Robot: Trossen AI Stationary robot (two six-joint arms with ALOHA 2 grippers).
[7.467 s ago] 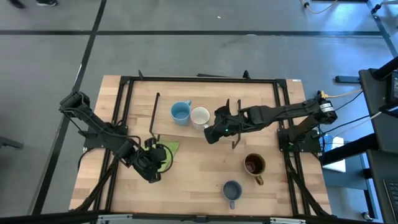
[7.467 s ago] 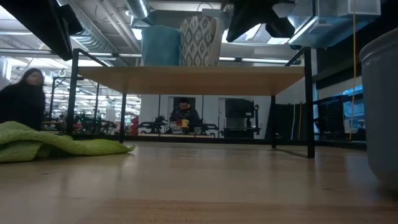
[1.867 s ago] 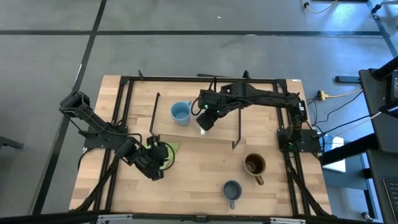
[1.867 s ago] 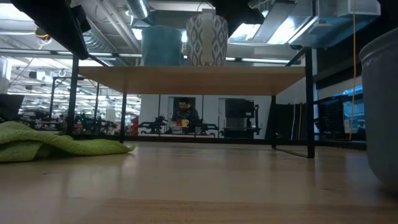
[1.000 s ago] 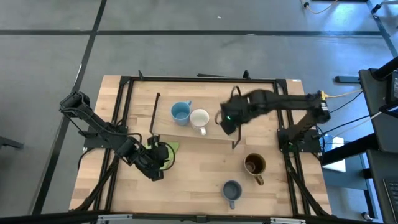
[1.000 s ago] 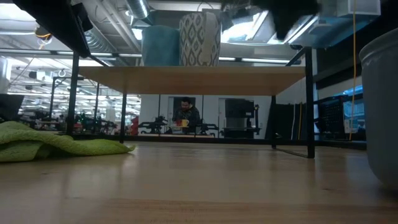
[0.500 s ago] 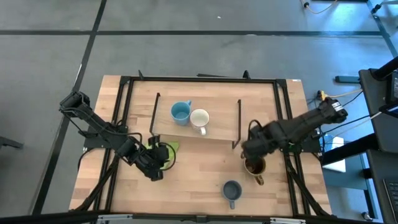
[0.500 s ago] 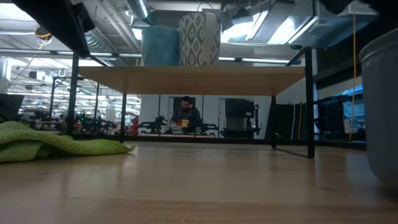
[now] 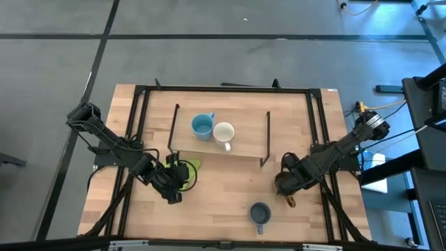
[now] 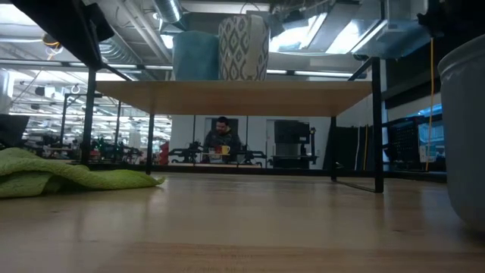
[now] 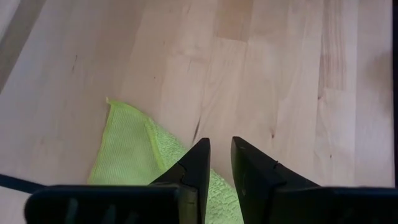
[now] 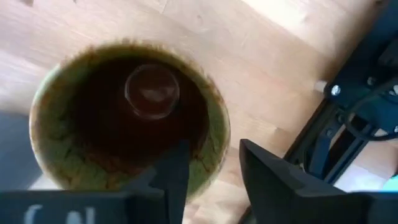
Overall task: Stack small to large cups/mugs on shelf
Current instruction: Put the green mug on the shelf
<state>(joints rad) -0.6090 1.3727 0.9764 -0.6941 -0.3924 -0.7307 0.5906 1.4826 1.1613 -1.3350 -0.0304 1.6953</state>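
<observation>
On the shelf (image 9: 245,144) a light blue mug (image 9: 202,126) and a white mug (image 9: 224,132) stand side by side. The brown mug (image 12: 62,143) with its dark inside stands on the table near the right edge. My right gripper (image 12: 214,149) is right above it, open, with one finger over the inside and one outside the wall. Nearer the front edge stands a grey-blue mug (image 9: 259,212). My left gripper (image 11: 219,144) hovers over the green cloth (image 11: 134,152) at the left, its fingers a narrow gap apart with nothing between them. My right gripper comes at the brown mug from above, pointing down. Its fingers straddle the mug's wall at the rim (image 12: 217,134). Whether either finger touches the wall, I cannot tell. The mug stands upright on the table.
The shelf's black wire ends (image 9: 267,139) stand up at its left and right. The table's black frame rails (image 9: 322,132) run along its sides. In the low view the grey-blue mug (image 10: 464,129) fills the right edge and a person (image 10: 221,140) sits far behind the table.
My right gripper has left the shelf's right end and swung toward the table's near right, coming down over the brown mug. The white mug stays on the shelf beside the light blue one.
</observation>
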